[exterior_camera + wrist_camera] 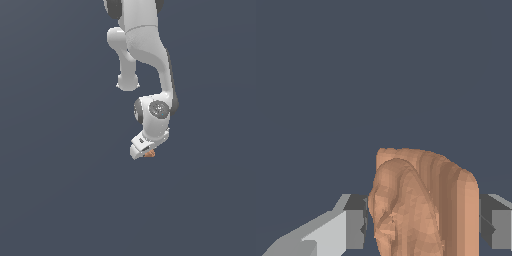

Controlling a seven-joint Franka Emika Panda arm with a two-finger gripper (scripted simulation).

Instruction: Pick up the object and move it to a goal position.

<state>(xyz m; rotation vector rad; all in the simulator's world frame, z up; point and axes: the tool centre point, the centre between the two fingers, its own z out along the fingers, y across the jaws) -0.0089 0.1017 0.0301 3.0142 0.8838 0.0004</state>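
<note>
Wrist view: lumpy matte object (pixel 426 205) between fingers (pixel 353 227).

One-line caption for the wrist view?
Orange-brown lumpy object sits between the claw fingers, filling the gap against plain dark background.

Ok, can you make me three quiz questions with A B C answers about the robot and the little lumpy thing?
1. Where is the lumpy object?
A. between the gripper fingers
B. far from the arm
C. on a shelf

2. What colour is it?
A. blue
B. orange-brown
C. green

3. How many robot arms are there?
A. one
B. two
C. three

Answers: 1 A, the wrist view shows a finger on each side of it. 2 B, both views show orange-brown. 3 A, the exterior view shows a single white arm.
</note>
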